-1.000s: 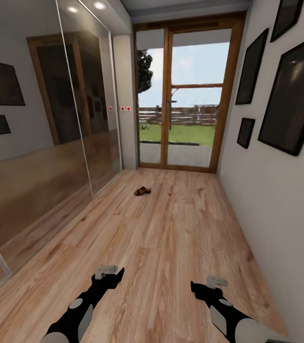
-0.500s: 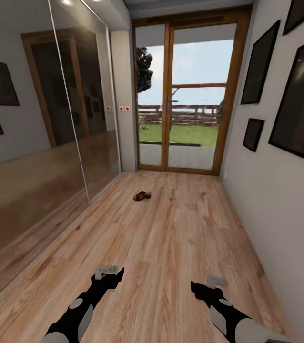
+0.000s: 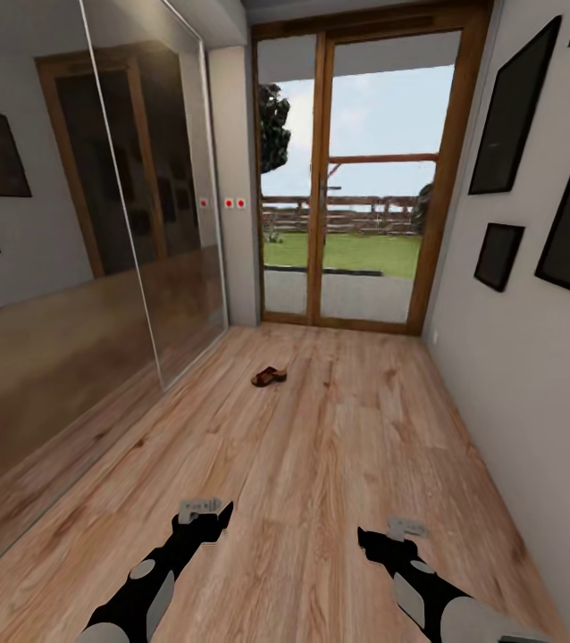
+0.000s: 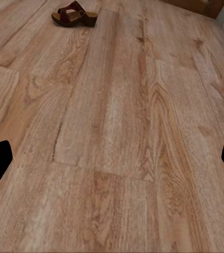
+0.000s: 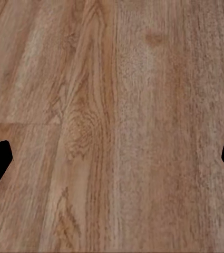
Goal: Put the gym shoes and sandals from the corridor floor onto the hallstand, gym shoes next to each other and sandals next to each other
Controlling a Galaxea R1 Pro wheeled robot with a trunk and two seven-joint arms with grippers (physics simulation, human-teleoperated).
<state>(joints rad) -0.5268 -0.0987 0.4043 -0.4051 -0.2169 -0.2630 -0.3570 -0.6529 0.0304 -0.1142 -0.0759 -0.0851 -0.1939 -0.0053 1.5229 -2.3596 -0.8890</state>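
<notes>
The whole head view has shifted since the earlier frames: the camera has rolled forward down the corridor, so the glazed door [image 3: 347, 179] looms larger and the wall frames [image 3: 508, 107] slide outward, while the things themselves stay put. One sandal [image 3: 270, 376] lies alone on the corridor floor [image 3: 321, 464], well ahead of both arms and near the mirrored wardrobe [image 3: 97, 268]. In the left wrist view the sandal [image 4: 74, 14] sits upright on its sole, its long axis running roughly across the corridor; which end is the toe cannot be told. It is likely light and fairly stiff in the sole, with soft straps, so pinching across the footbed edge or a strap should serve. The left pincer [image 3: 203, 512] and right pincer [image 3: 394, 531] both hang spread and empty.
</notes>
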